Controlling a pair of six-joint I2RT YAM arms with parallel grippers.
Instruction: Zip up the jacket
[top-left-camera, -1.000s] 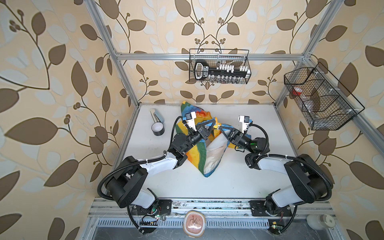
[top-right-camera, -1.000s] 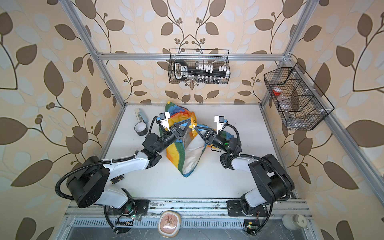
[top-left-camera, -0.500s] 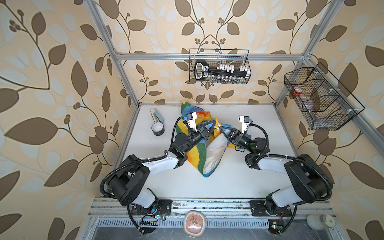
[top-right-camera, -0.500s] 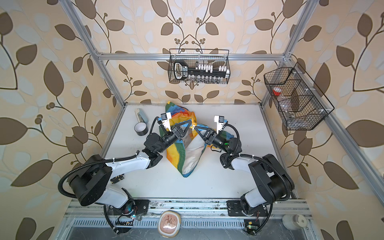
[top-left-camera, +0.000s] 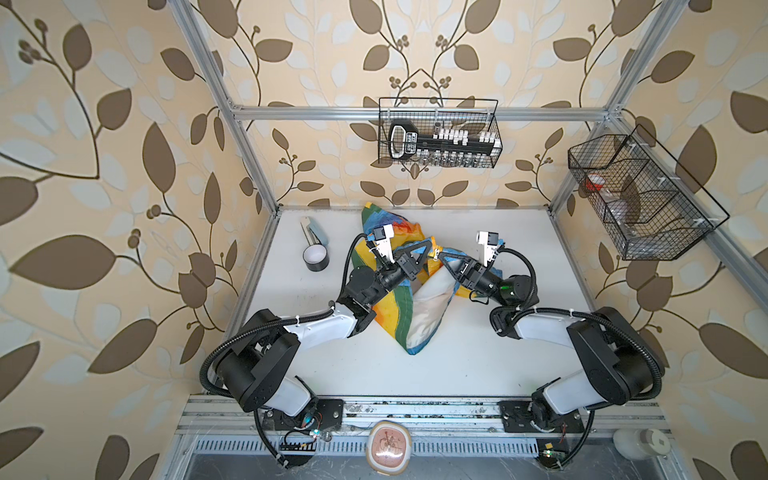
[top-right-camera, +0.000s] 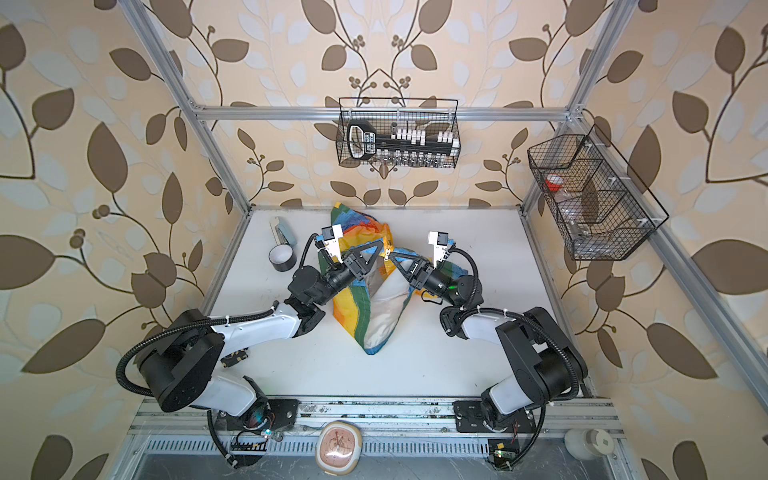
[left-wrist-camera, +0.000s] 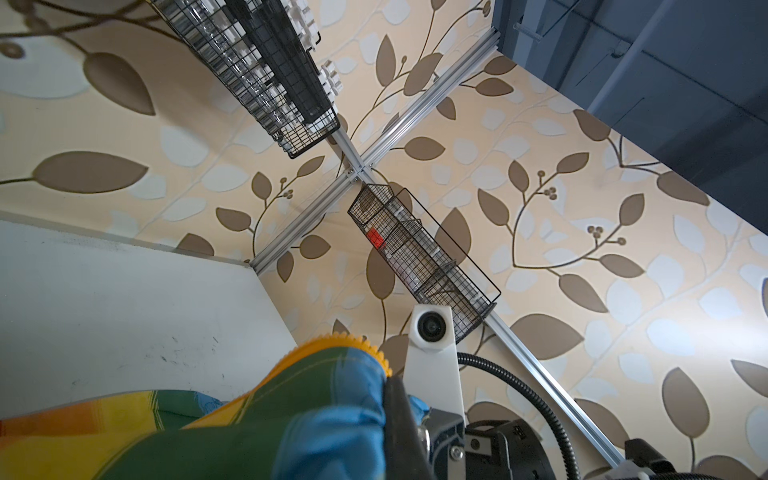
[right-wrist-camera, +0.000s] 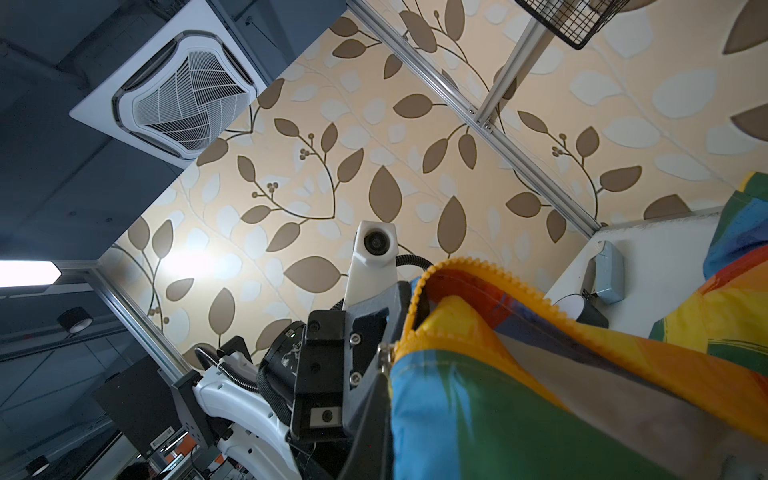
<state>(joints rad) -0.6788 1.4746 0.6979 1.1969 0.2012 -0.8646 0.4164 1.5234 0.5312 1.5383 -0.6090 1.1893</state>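
Observation:
The jacket (top-left-camera: 399, 316) hangs in rainbow blocks with its white lining (top-left-camera: 430, 305) showing, lifted at the top while its lower tip rests on the table. My left gripper (top-left-camera: 429, 250) is shut on one front edge. My right gripper (top-left-camera: 441, 255) is shut on the other, almost tip to tip with it. In the left wrist view blue and green cloth (left-wrist-camera: 257, 432) with orange zipper teeth (left-wrist-camera: 347, 338) covers the jaws. In the right wrist view the zipper teeth (right-wrist-camera: 503, 276) curve over the cloth (right-wrist-camera: 540, 415), and a metal zipper part (right-wrist-camera: 384, 353) sits by the black finger (right-wrist-camera: 370, 419).
A black tape roll (top-left-camera: 316, 259) and a grey-blue box (top-left-camera: 319, 232) lie at the back left of the white table (top-left-camera: 519, 365). One wire basket (top-left-camera: 438, 133) hangs on the back wall. Another wire basket (top-left-camera: 640, 199) hangs on the right wall.
The left arm has shifted very slightly. Both grippers keep the same hold on the jacket in the same place.

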